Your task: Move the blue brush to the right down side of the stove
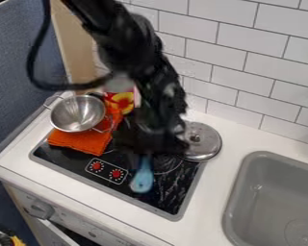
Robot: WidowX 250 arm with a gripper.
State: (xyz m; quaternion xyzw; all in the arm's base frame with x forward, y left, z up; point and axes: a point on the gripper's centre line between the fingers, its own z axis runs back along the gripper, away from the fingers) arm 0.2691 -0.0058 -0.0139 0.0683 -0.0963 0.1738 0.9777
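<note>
Gripper (147, 144): low over the middle of the stove (173, 192), hanging from the arm (134, 57), which enters from the top edge. Whether it is spread, closed or gripping the brush cannot be told.

Brush (142, 180): on or just above the stove top, right of the knobs (116, 173); contact with the glass cannot be confirmed. The narrow part points up under the gripper; the wide, rounded end points toward the front edge.

Handling: expect a light, stiff plastic body, not fragile. The smooth surface may slip or swivel if pinched off-center. Take hold across the narrow part, square to its length. Avoid the rounded end, which offers a poorer seat and may roll out under pressure.

Clearances:
- Right, toward the rear: the lid (205, 139) sits beside the gripper, over the stove's right edge. A sideways sweep at this height could knock it.
- Left: the pot (76, 115) rests on the cloth (73, 143), beyond the working path. Avoid snagging either.
- Front right: dark glass runs from the brush to the stove's lower right corner. This is the preferred route.
- Beyond the right edge: a strip of counter (211, 202), then the sink (266, 168), well apart from the brush.

Procedure, as judged: secure the narrow part, raise the brush slightly, travel toward the front right corner, and set down inside the metal rim. A short lift should suffice; overshoot would leave the brush bridging the rim.
</note>
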